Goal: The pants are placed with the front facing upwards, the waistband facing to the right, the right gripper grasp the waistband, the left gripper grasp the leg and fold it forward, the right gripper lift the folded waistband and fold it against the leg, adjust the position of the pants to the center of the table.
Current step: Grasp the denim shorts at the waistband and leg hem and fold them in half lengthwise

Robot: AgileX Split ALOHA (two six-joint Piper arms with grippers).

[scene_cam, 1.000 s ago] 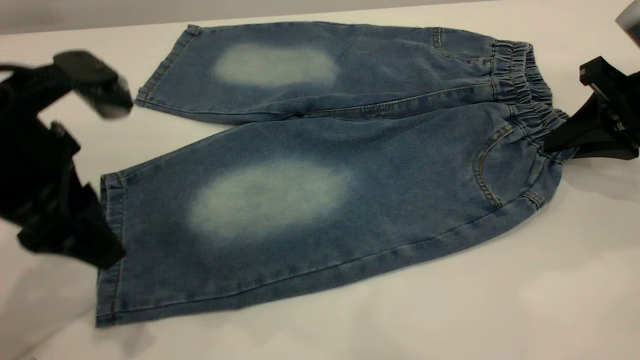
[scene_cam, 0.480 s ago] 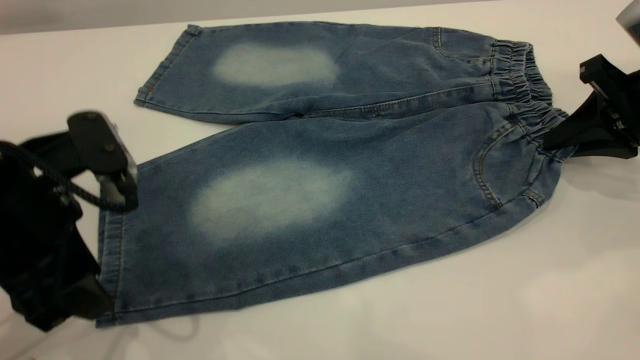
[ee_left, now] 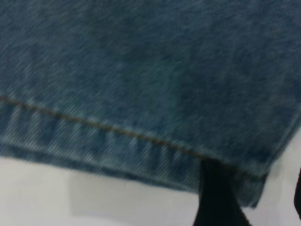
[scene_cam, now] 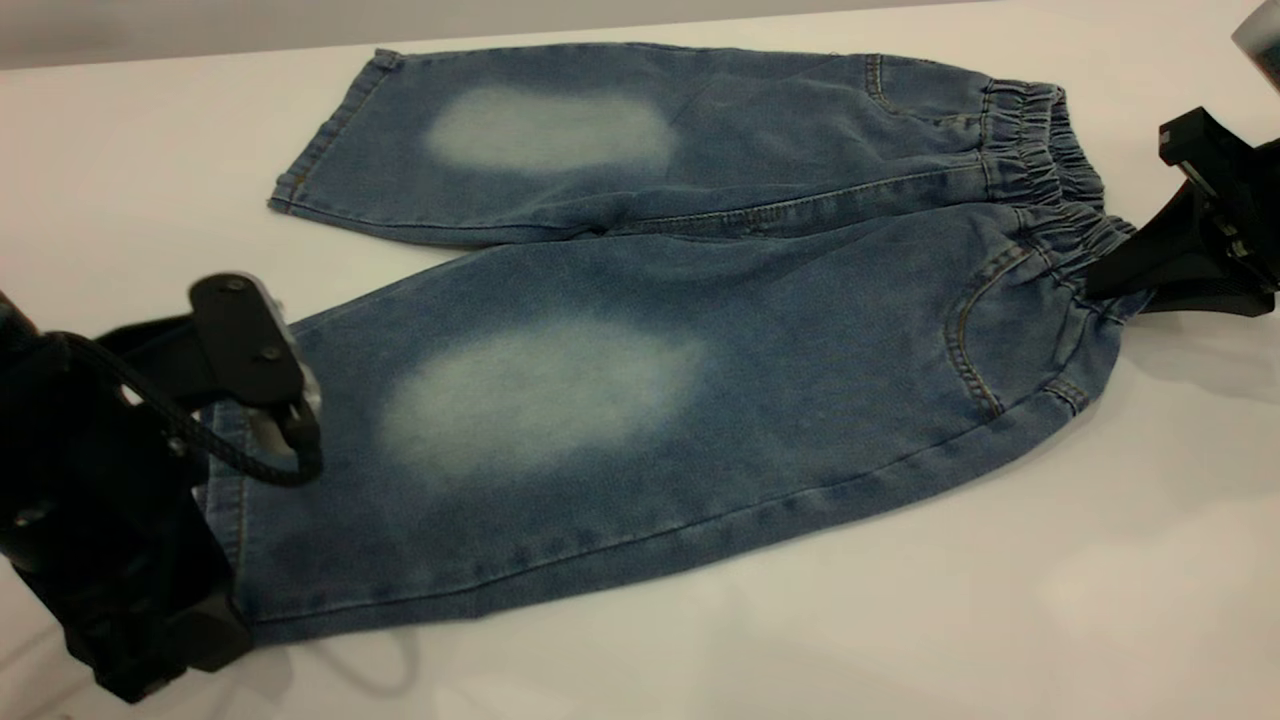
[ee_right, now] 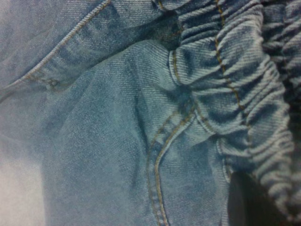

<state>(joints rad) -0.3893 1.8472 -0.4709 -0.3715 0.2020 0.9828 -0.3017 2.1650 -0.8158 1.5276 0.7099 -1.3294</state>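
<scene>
Pants (scene_cam: 640, 330) flat on the table (scene_cam: 900, 620), a gripper at each end.

The pants lie front up across the table, both legs spread toward the left, each with a pale oval patch, and the waistband (scene_cam: 1050, 170) at the right. The right gripper (scene_cam: 1110, 280) sits at the near corner of the waistband, its tapered fingers pinching the gathered denim; its wrist view is filled with the ruffled elastic and a curved front pocket seam. The left gripper (scene_cam: 215, 600) sits low over the hem of the near leg at the table's left; one dark finger (ee_left: 217, 197) overlaps the hem edge, but whether its fingers are spread or pressed together I cannot tell.
</scene>
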